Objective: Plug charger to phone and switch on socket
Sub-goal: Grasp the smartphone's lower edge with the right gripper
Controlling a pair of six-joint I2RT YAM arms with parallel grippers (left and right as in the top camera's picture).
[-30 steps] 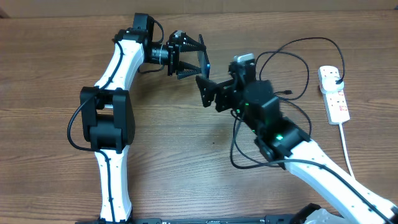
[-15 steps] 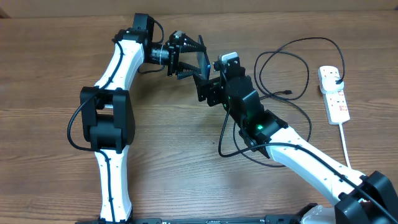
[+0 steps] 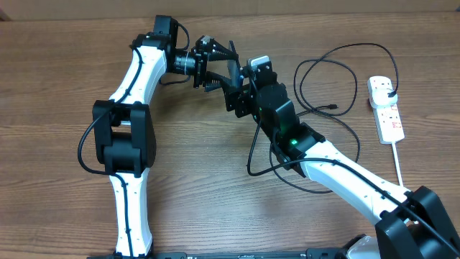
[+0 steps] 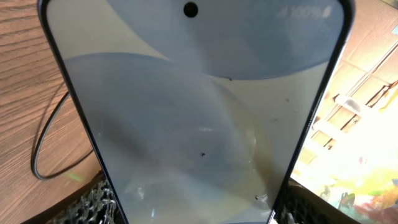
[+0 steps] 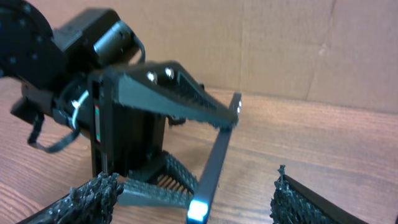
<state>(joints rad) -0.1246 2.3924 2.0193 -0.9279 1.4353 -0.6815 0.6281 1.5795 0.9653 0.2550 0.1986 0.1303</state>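
Overhead view: across the bench, the right arm has swung left over the past second, bringing its fingers close to the held phone. That looks like lining up to take the phone from the left hand. The charger lies looped on the bench, with one loop lying still beneath the arm. Its connector tip rests well apart from the phone, between the arm and the socket, which neither arm touches. So the connector probably still needs fetching. The phone is held on edge, pinched across its sides by the left fingers. The right fingers are spread wide with the phone's edge between them.
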